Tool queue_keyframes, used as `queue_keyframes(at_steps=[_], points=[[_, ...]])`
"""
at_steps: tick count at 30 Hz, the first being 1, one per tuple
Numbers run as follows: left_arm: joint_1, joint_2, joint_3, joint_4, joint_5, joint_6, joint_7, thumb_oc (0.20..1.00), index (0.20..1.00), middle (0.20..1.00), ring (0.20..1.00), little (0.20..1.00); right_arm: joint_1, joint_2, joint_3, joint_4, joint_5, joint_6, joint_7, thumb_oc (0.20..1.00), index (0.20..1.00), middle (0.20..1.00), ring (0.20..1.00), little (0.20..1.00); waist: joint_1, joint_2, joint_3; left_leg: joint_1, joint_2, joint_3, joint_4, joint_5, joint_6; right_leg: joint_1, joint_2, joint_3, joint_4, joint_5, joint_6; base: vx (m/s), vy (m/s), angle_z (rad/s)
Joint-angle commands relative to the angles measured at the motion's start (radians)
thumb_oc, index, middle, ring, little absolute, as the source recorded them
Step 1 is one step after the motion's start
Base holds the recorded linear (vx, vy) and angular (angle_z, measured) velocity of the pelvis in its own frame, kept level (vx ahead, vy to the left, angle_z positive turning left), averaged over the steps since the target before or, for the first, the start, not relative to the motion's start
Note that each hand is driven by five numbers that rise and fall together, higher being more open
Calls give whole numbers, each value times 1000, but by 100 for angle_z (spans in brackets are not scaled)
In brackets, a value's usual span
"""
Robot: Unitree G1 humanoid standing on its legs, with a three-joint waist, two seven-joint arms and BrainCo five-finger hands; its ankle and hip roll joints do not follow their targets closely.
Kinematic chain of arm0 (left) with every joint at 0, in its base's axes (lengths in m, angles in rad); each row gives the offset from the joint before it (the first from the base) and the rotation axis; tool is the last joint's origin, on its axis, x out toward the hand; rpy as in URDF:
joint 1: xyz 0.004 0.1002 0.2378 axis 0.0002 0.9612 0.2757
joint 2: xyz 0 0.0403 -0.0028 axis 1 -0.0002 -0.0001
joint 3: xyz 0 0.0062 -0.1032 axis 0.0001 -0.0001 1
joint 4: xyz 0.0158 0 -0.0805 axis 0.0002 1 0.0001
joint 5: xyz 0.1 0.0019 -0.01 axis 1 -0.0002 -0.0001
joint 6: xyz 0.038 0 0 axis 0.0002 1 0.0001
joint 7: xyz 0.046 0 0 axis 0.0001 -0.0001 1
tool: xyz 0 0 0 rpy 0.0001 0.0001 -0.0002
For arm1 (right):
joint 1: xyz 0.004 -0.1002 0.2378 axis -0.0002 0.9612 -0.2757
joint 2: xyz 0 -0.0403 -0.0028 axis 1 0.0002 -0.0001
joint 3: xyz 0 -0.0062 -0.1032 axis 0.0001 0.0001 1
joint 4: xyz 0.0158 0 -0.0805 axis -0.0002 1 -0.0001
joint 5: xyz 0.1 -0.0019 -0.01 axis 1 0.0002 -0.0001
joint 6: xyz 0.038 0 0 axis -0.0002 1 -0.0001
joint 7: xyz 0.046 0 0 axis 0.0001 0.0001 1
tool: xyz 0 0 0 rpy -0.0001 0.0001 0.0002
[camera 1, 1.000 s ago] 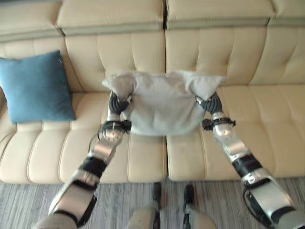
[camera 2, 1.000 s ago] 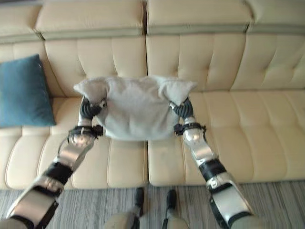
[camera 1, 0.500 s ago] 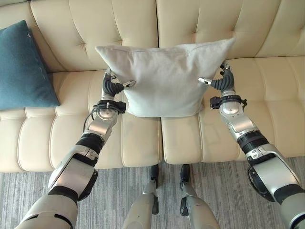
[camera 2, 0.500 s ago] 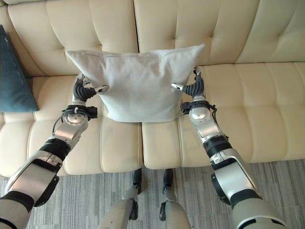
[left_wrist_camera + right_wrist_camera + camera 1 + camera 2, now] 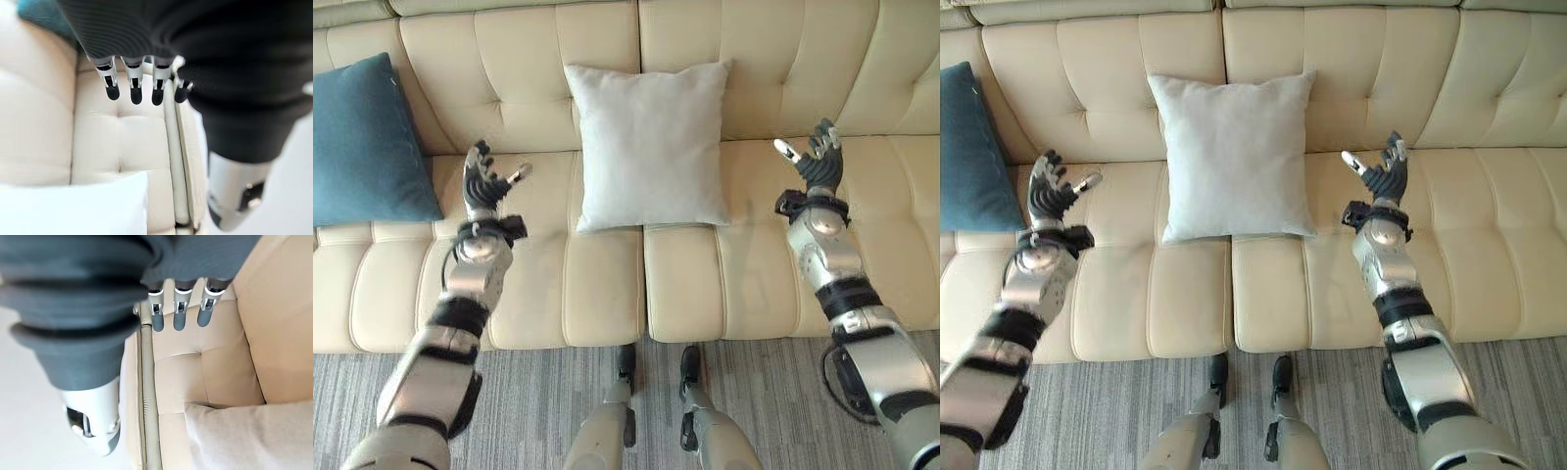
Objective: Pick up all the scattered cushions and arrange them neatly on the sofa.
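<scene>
Grey cushion [image 5: 651,145], pinched between both hands half a second ago, now stands released, upright against the sofa [image 5: 773,264] backrest at the middle seam. Left robot hand [image 5: 484,181] and right robot hand [image 5: 815,162] have drawn apart to either side, fingers spread, holding nothing. Two square fabric cushions sit on the sofa: grey and blue [image 5: 367,142], the blue at the left end. Cream upholstery is tufted, leather-like.

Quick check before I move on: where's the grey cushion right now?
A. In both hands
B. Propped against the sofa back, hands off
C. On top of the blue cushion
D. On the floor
B: the grey cushion leans on the sofa backrest, left hand and right hand open either side.
</scene>
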Motion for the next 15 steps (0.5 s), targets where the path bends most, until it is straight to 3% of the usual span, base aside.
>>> queue_keyframes(at_steps=[1, 3, 9, 15], points=[[107, -24, 29, 29, 103, -28, -78, 1000, 1000, 1000, 1000, 1000, 159, 9, -24, -81, -49, -28, 124, 1000, 1000, 1000, 1000, 1000, 13, -31, -60, 63, -16, -7, -8, -98, -43, 43, -49, 32, 50, -86, 70, 75, 14, 6], [303, -21, 80, -7, 210, 0, -137, 1000, 1000, 1000, 1000, 1000, 336, 10, -68, -152, -120, -16, 201, 1000, 1000, 1000, 1000, 1000, 13, -40, -69, 101, -18, 0, -8, -114, -32, 84, -52, 30, 42, -87, 77, 74, 43, 0], [553, -72, 153, 75, 327, 60, -223, 1000, 1000, 1000, 1000, 1000, 594, 20, -105, -139, -294, 31, 308, 1000, 1000, 1000, 1000, 1000, 4, -42, -87, 194, -18, 19, 0, -142, -16, 166, -58, 43, 42, -94, 88, 37, 69, -12], [668, -115, 166, 227, 413, 104, -265, 1000, 1000, 1000, 1000, 1000, 747, 47, -120, 15, -379, 68, 355, 1000, 1000, 1000, 1000, 1000, -12, -33, -104, 259, -27, 45, 21, -166, -4, 199, -70, 64, 80, -88, 104, -23, 115, -17]])
